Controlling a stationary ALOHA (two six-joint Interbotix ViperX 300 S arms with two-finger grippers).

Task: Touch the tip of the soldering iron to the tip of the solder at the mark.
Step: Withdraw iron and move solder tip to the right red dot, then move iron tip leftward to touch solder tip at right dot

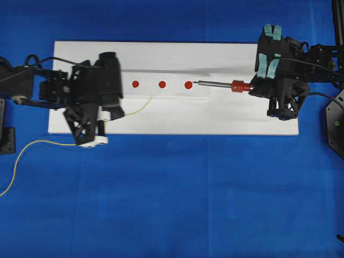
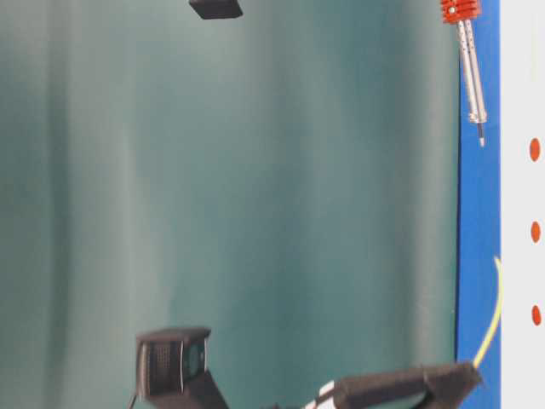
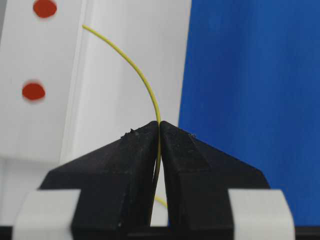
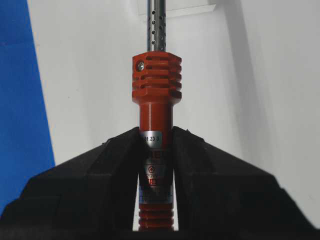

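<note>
So the right gripper (image 1: 258, 86) has its fingers (image 4: 200, 165) clamped on the orange handle of the soldering iron (image 1: 226, 85). From overhead the iron lies pretty much level along the length of the white board (image 1: 161, 115), long axis running left-right, tip pointing left toward the left arm. The dark tip sits just right of the rightmost red dot (image 1: 188, 85), close but I can't tell if it touches it. In the side view the iron hangs clear of the board.

The left gripper (image 1: 124, 114) has its fingers (image 3: 185, 165) pinched shut on the solder (image 1: 141, 105), that thin yellow wire. The free bit curves out of the fingers up and to the right in the overhead view, ending below the gap between the left dot (image 1: 135, 83) and middle dot (image 1: 162, 84). The rest trails off the board's left side across the blue table (image 1: 172, 204).

Iron tip and solder end are well apart.
</note>
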